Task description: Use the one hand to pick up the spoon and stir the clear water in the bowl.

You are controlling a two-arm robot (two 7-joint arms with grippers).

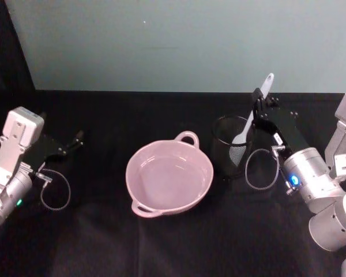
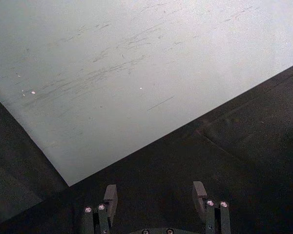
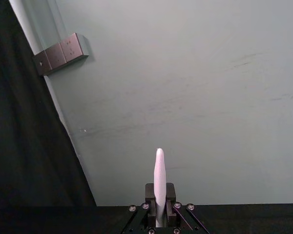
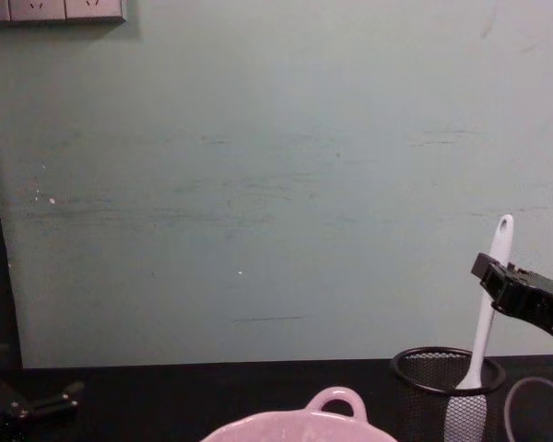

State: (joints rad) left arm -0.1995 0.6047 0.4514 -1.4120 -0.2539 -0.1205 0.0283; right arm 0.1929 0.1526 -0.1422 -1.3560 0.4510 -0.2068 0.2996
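Pink and glossy, the bowl [image 1: 169, 178] sits at the middle of the black table [image 1: 161, 242], holding clear water, with a loop handle at its far rim and another at its near rim; just to its right stands a black wire-mesh cup [image 1: 232, 148] with the paddle head of the white spoon [image 1: 251, 118] inside it. Right gripper [image 1: 258, 105] is closed on the spoon's handle above the cup, the handle's end poking past its 2 fingers; left gripper [image 1: 76, 138] hangs with its fingers apart, holding nothing, over the table's left side, well apart from the bowl.
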